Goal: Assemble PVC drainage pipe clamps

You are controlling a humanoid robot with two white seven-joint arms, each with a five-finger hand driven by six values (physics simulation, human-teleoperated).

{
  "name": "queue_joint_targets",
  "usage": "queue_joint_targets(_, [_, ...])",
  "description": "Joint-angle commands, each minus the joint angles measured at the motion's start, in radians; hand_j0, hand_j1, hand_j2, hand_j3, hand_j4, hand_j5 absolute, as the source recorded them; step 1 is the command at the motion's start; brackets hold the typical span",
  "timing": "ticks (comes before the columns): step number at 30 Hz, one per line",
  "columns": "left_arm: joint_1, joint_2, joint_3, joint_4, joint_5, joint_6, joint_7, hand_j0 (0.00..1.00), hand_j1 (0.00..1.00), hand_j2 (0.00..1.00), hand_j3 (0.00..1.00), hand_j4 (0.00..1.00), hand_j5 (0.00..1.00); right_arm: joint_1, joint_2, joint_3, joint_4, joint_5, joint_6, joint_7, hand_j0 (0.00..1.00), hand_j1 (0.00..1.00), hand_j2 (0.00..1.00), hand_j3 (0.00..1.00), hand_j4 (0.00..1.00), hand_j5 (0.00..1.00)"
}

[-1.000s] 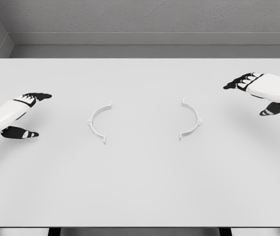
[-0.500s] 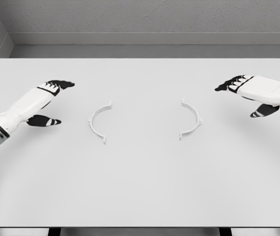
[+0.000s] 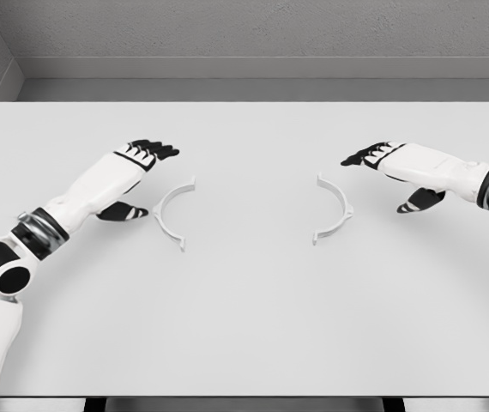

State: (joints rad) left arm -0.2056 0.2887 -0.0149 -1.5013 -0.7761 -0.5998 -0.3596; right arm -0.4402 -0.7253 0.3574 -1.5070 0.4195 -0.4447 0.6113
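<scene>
Setting: grey textured wall [image 3: 253, 30] behind a wide white table [image 3: 244, 326] filling most of the head view.
Left clamp half [image 3: 169, 213]: thin white half-ring lying flat on the table, left of centre, curved back bulging left, open side facing right toward the other piece, small flat tabs at both ends.
Right clamp half [image 3: 337, 208]: matching white half-ring lying flat, right of centre, bulging right, open side facing left (the two pieces mirrored like a pair of brackets), well apart from its partner with bare tabletop between.
Left hand [image 3: 133, 176]: white with black fingers, reaching in from the lower left on a white arm, hovering just left of the left clamp half; fingers [image 3: 154, 150] extended and loosely together, pointing up and right above the clamp's upper end; thumb spread apart below, its tip close beside the clamp's curved back; contact with the clamp not clear; holding nothing.
Right hand [image 3: 395, 172]: entering from the right edge, near the right clamp half but apart from it; fingers [image 3: 365, 156] stretched out toward the left, thumb hanging separately below; relaxed, holding nothing.
</scene>
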Motion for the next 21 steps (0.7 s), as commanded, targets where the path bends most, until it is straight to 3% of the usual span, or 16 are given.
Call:
queue_joint_targets(1, [0.0,-0.002,-0.004,0.001,0.003,0.015,0.001,1.0,1.0,1.0,1.0,1.0,1.0,-0.003,0.037,0.0,0.014,0.019,0.003,0.0,1.0,1.0,1.0,1.0,1.0,1.0])
queue_joint_targets(11, [-0.014,0.003,-0.007,0.036,0.003,0.13,0.002,1.0,1.0,1.0,1.0,1.0,1.0,-0.035,0.106,0.012,0.122,0.042,-0.003,0.0,1.0,1.0,1.0,1.0,1.0,1.0])
queue_joint_targets(16, [-0.028,-0.002,-0.042,0.044,0.003,0.132,0.004,1.0,1.0,1.0,1.0,1.0,1.0,-0.035,0.121,0.012,0.134,0.033,0.003,0.0,1.0,1.0,1.0,1.0,1.0,1.0])
queue_joint_targets(21, [-0.034,-0.003,-0.079,0.058,0.003,0.181,0.005,1.0,1.0,1.0,1.0,1.0,1.0,-0.058,0.159,0.011,0.203,0.03,0.003,0.0,1.0,1.0,1.0,1.0,1.0,1.0])
